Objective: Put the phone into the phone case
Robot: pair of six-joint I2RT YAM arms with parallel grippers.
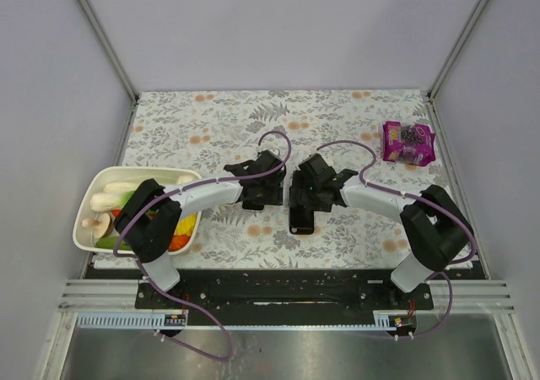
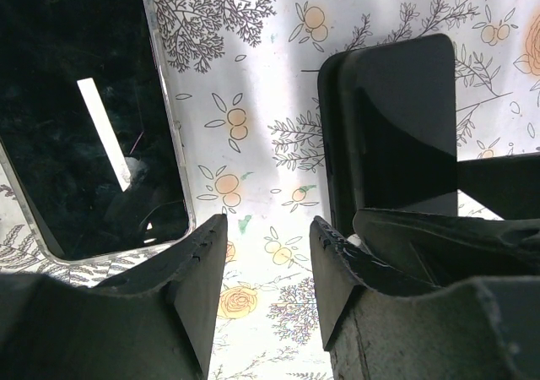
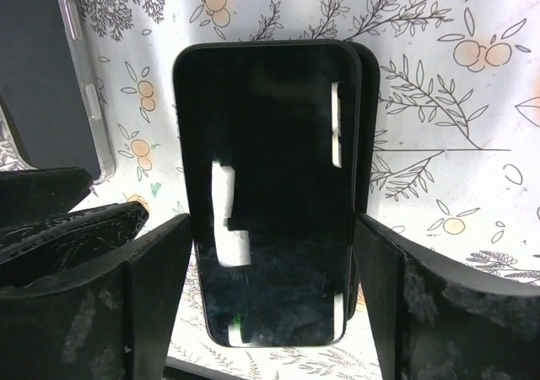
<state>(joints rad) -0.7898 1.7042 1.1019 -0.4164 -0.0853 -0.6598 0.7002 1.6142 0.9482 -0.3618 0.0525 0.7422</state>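
1. The right gripper point(image 3: 272, 228) is held apart, with its fingers flanking the phone point(image 3: 270, 143).
2. The left gripper point(image 2: 268, 228) is held apart over the floral desk point(image 2: 253, 84).
3. The clear-rimmed phone case point(image 2: 84, 101) is laid flat.
4. The black phone is laid just beside it, with a strip of desk seen between them.

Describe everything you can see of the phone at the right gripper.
The phone is a black slab with rounded corners and a glossy face mirroring lights. A second dark layer shows behind its right edge. It lies on the floral tablecloth, the right gripper straddling its long sides; contact unclear. The clear-rimmed case sits apart, alongside.
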